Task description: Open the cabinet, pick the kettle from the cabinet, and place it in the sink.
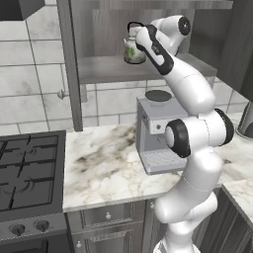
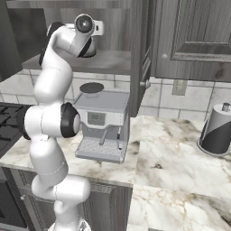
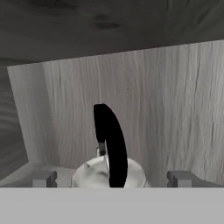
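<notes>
The cabinet [image 1: 113, 69] stands open, its left door [image 1: 69, 64] swung out toward me. On its shelf sits the kettle [image 1: 132, 51], silvery with a greenish patch and a black arched handle [image 3: 111, 144]. My arm reaches up into the cabinet. In the hand view my gripper [image 3: 112, 179] is open, with one fingertip [image 3: 43, 178] on each side of the kettle's lid [image 3: 94, 173], apart from it. From the right base view the kettle [image 2: 91, 48] is mostly hidden behind my wrist. The sink is out of view.
A boxy grey coffee machine [image 1: 158, 133] stands on the marble counter [image 1: 104, 168] right under the cabinet shelf. A black stove [image 1: 29, 173] lies to the left. The open right door [image 2: 140, 54] juts out, and a grey-black cylinder [image 2: 216, 131] stands at the far right.
</notes>
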